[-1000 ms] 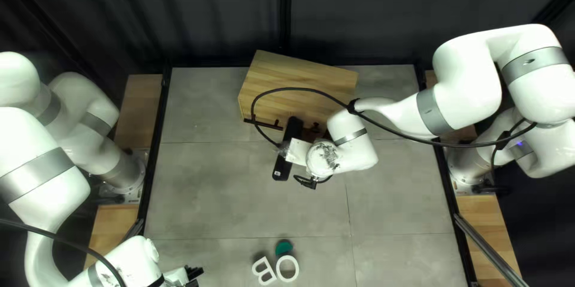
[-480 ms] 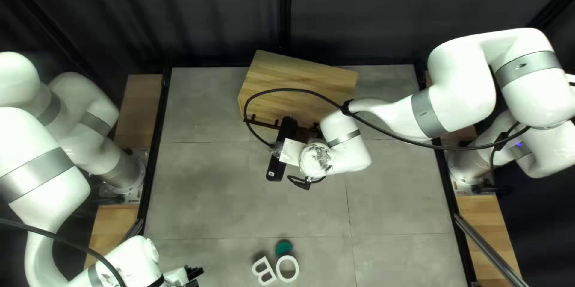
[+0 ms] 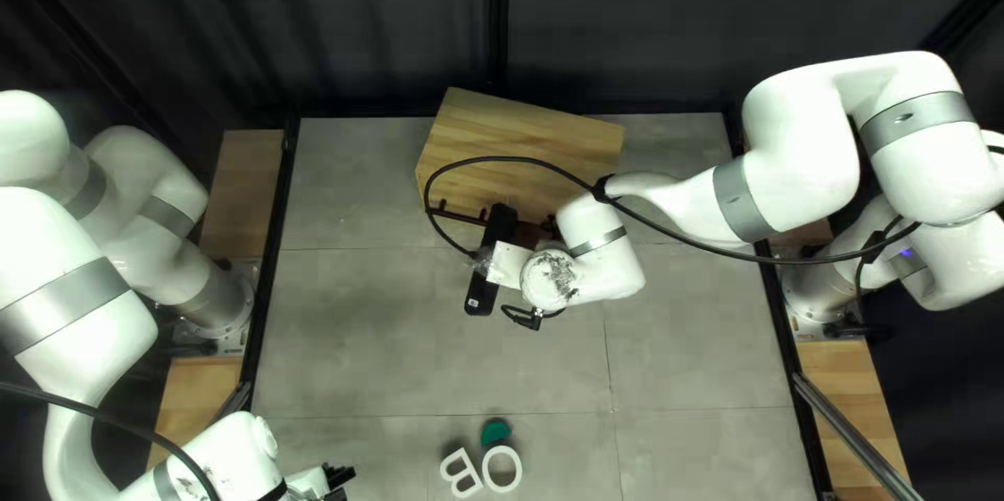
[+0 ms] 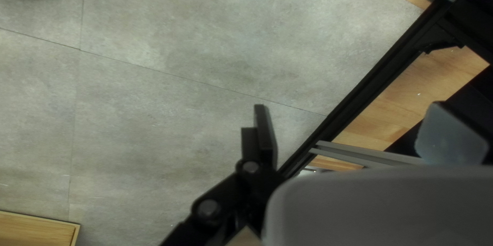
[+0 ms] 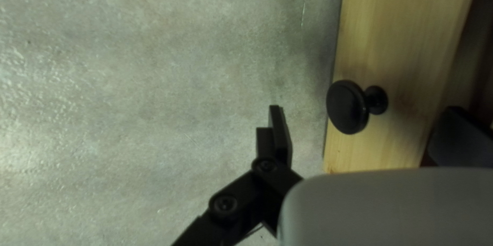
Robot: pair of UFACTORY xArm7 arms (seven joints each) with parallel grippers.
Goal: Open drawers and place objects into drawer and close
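From where I stand, the wooden cabinet [image 3: 523, 140] sits at the far side of the grey worktop [image 3: 387, 334], set at a slight angle. The right gripper [image 3: 500, 240] is right up by the cabinet's near side, under its bent white arm. Its jaws are apart, with the round black knob [image 5: 346, 107] in the gap as the right wrist view looks at it; I can't tell whether either one touches it. The knob stands out from a pale wooden front [image 5: 400, 30], and past that front there's a dark, reddish space.

The things to put away lie well apart from the cabinet, out on its near side: a white letter B [image 3: 460, 473], a white letter O [image 3: 502, 469] just beside it, and a round green piece [image 3: 495, 431] at the O's cabinet-facing edge. I can't tell if that piece touches the O.

Farther out from the cabinet, toward the near left, is the left gripper [image 3: 340, 478]. Its jaws are apart too, with nothing between them.
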